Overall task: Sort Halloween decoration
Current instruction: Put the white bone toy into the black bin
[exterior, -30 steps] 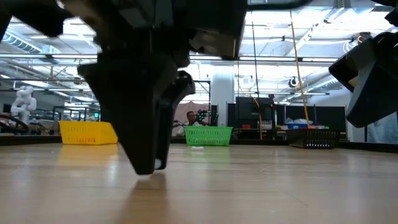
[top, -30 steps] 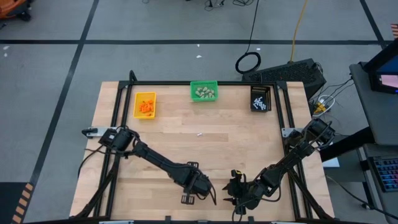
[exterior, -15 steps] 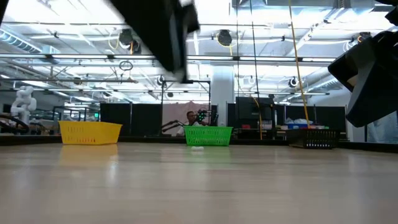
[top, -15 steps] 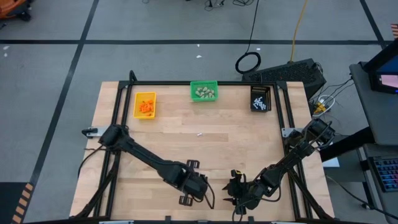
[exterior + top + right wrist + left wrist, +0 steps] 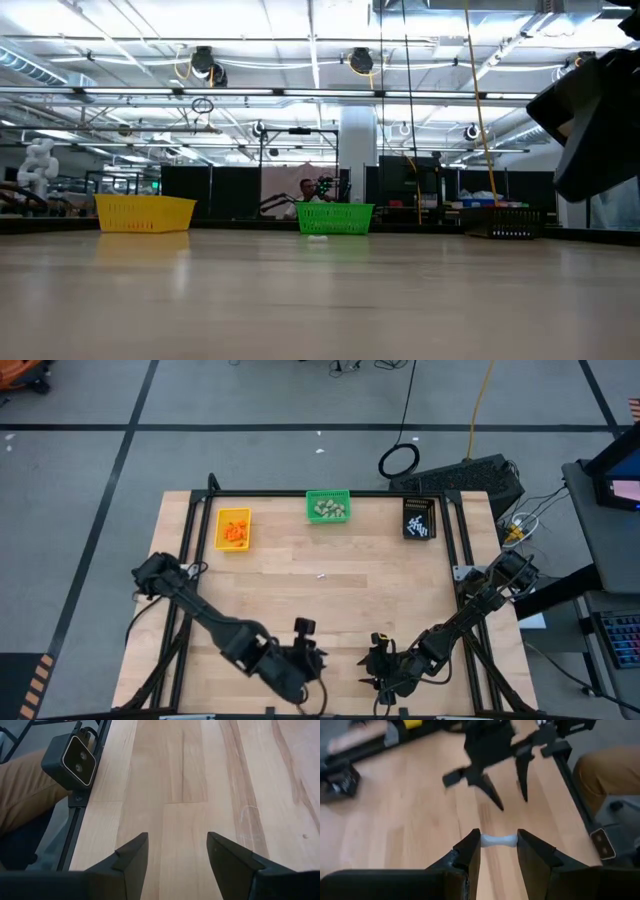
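My left gripper (image 5: 499,845) hangs above the table's near edge (image 5: 318,662), shut on a thin white stick (image 5: 499,840) of the Halloween decoration. My right gripper (image 5: 177,847) stands open and empty just to its right (image 5: 366,670); the left wrist view shows it ahead (image 5: 506,790). Another small white piece (image 5: 321,575) lies flat on the wood mid-table. At the far edge, orange bits fill the yellow bin (image 5: 233,528), beige lumps the green bin (image 5: 328,507), and white sticks the black bin (image 5: 419,518). My left gripper pinches the white stick between its two fingertips (image 5: 472,845), one on each knobbed end (image 5: 486,840), so the stick bridges the gap. The fingers slant downward, pointing toward the table's right side. The stick sits level, lifted clear of the wood.
A black metal frame (image 5: 455,550) runs round the wooden table. A camera block (image 5: 75,755) is mounted at the near edge, and a person's tan-trousered leg (image 5: 25,805) shows beside it. Bare wood lies between the grippers and the bins.
My left gripper has risen from the table near the front edge, out of the low view. It has tipped from pointing steeply down to a shallower slant. The right arm has kept still.
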Robot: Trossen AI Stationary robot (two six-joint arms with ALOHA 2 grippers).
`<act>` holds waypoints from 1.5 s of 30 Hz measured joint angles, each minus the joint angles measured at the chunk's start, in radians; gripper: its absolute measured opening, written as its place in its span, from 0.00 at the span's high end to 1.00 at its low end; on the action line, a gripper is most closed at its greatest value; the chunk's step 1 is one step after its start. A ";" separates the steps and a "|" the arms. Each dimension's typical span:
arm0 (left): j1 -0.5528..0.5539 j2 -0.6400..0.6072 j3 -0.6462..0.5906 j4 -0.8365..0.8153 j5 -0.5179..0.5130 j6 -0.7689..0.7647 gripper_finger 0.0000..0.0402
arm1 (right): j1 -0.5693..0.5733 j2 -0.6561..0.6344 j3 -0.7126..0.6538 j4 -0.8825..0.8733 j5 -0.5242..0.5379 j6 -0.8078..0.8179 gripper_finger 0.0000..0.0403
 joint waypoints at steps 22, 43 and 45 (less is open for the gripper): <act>0.017 0.000 -0.336 0.596 -0.120 0.207 0.72 | 0.021 0.000 0.000 0.005 0.084 -0.023 0.53; 0.148 -0.253 -0.721 1.216 0.218 0.432 0.72 | 0.021 0.001 0.000 -0.006 0.080 -0.034 0.53; 0.133 -0.293 -0.770 1.192 0.222 0.415 0.72 | 0.021 0.001 0.000 -0.005 0.081 -0.034 0.53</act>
